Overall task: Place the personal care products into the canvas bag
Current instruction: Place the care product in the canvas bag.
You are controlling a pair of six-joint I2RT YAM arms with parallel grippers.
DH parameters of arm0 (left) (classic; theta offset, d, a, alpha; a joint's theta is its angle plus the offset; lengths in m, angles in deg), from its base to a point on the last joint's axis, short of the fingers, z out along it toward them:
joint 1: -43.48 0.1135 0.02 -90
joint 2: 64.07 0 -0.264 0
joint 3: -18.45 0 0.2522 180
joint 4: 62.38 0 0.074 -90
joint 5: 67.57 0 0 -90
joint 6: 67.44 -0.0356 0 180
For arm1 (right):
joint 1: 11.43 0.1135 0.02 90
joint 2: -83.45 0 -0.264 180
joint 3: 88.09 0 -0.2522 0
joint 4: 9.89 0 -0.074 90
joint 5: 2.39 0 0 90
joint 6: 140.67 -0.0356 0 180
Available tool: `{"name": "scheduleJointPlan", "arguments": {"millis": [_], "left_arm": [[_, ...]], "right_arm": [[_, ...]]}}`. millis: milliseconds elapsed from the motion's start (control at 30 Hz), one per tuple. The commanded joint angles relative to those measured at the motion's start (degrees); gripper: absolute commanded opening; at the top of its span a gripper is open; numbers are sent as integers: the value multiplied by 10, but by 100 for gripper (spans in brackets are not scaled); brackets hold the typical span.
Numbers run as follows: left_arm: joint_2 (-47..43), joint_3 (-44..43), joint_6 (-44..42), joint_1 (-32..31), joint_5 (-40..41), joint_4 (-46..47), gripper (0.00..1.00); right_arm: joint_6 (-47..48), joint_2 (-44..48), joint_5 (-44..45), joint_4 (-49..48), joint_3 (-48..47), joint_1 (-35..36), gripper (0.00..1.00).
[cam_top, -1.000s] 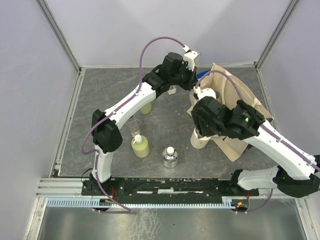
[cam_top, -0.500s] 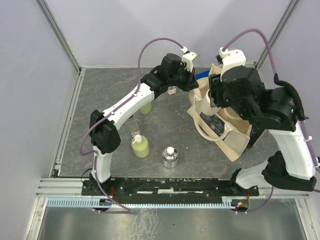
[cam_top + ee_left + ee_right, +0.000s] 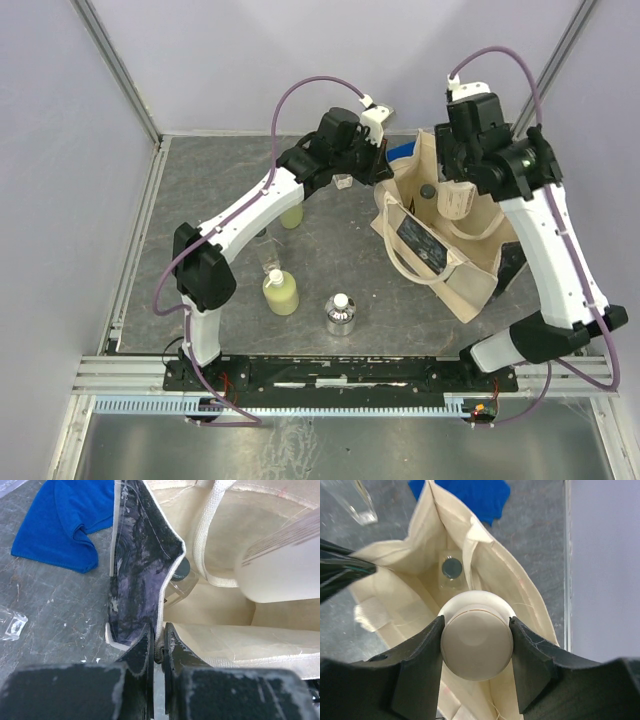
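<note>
Your left gripper was pinched almost shut on the rim of the bag, with the canvas caught between its two fingers. Your right gripper stood about half open, its fingers pressed against either side of the beige jar, which hung over the bag's open mouth.

The wrist views and the top view looked inside the bag, where a black-capped bottle sat at the bottom. Only the top view showed what was out on the table: a yellow-green bottle beside the silvery bottle, and a second yellow-green bottle half under the left arm.

The cloth lay behind the bag, mostly hidden from above. The left wrist view cut the jar off at its right edge and blurred it. A clear bottle near the left arm was hard to make out.
</note>
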Motion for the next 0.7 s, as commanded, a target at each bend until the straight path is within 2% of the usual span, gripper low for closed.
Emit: {"name": "scheduleJointPlan", "arguments": {"millis": [0,200,667], "left_arm": [[-46,-6,-32,3,-6,-27,3],[-47,-10,-33,3,-10,-35,3],[-53,12,-15,3,-26,-1,3]], "right_arm": [[18,7,-62,-130,64,-43,0],[38,-12,-96,-195,131,-66,0],[104,-26,-133,-442,278,-106,0]]}}
